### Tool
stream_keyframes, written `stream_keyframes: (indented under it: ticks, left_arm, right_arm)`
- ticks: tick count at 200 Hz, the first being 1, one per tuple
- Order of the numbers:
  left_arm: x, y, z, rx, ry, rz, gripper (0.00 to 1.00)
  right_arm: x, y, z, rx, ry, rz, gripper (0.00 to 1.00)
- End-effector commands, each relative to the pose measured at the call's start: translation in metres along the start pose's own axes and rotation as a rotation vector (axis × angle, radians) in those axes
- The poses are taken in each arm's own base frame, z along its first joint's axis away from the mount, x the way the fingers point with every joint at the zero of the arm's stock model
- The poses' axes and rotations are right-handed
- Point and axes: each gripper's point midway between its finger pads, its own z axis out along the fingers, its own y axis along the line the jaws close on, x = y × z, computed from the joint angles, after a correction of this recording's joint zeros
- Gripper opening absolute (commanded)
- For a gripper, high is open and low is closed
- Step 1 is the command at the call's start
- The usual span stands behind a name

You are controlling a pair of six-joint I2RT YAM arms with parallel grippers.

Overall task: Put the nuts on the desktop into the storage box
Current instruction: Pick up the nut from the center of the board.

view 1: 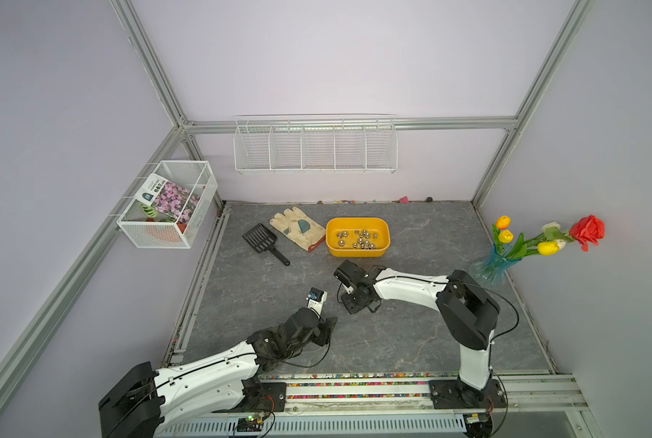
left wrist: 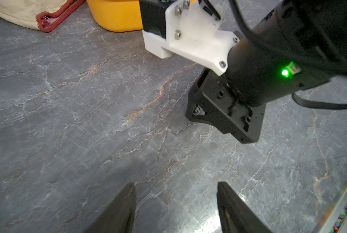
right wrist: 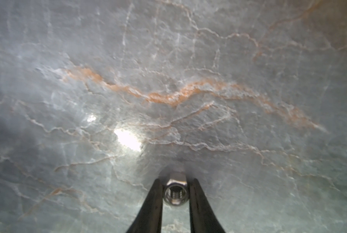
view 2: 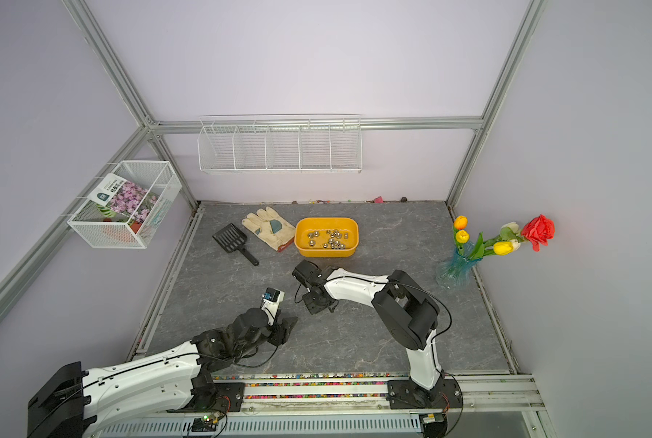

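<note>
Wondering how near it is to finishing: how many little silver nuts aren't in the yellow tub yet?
1. That nut is down at the desktop, between the fingers of the right pincer. More may be hidden under the arms.

Both arms are the same build: glossy white shells on the links, chunky black joint housings, and a thin black cable looping outside each. The left arm [view 1: 203, 375] bolts down at 7 o'clock, the right arm [view 1: 411, 290] at 5. The right wrist has a white bracket [left wrist: 190, 36] with silver screws, plus a green LED [left wrist: 285, 72]. The left gripper's fingers [left wrist: 120, 211] are plain black, tapering to points.
</note>
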Motion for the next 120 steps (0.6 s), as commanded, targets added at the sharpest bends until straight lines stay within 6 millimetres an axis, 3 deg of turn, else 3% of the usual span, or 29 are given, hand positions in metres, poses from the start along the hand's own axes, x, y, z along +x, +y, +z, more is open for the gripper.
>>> stream_keyframes:
  ticks: [1, 41, 86, 120]
  left_arm:
    - [-0.009, -0.004, 0.0, 0.006, -0.028, 0.008, 0.66]
    - [-0.024, -0.007, 0.0, -0.002, -0.071, 0.039, 0.67]
    - [-0.061, -0.007, -0.002, -0.049, -0.183, 0.087, 0.67]
    - [-0.08, -0.017, 0.009, -0.037, -0.195, 0.158, 0.67]
  right_arm:
    - [0.017, -0.006, 0.018, 0.02, 0.063, 0.007, 0.19]
    - [0.002, -0.013, 0.002, 0.03, 0.016, 0.021, 0.18]
    - [-0.031, -0.036, -0.028, 0.041, -0.06, 0.05, 0.19]
    - [-0.06, -0.052, -0.053, 0.043, -0.123, 0.062, 0.19]
